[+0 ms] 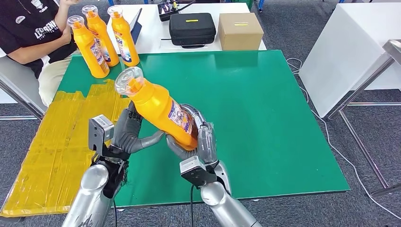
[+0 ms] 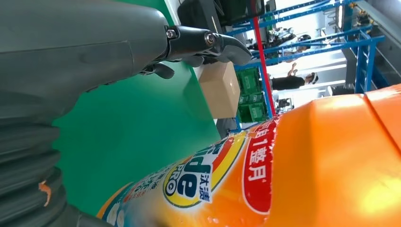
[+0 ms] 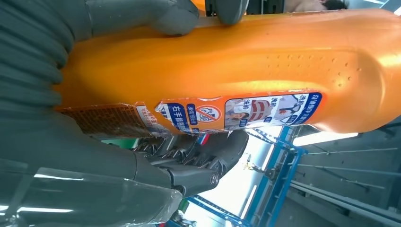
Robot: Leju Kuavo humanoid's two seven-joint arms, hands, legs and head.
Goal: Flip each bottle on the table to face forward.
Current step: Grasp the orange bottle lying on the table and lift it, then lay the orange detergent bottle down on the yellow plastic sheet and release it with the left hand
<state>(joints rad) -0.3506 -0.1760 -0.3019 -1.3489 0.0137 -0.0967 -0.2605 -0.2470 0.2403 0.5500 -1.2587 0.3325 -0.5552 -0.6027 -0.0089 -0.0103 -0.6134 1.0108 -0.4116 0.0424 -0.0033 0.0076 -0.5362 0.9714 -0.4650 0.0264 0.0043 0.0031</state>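
A green mat covers the table. Above its near edge the right hand grips the base of a tilted orange detergent bottle; the left hand is spread open beside it. Three upright bottles at the far-left corner look finished; this one remains.

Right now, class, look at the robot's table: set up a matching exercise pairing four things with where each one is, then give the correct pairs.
Things:
1. tilted orange bottle
2. three upright orange bottles
3. black case
4. cardboard box

Places:
A. on the white table, right of the black case
B. far left corner of the green mat
C. held by the right hand, left hand beside it
D. on the white table, left of the cardboard box

Pairs: 1-C, 2-B, 3-D, 4-A
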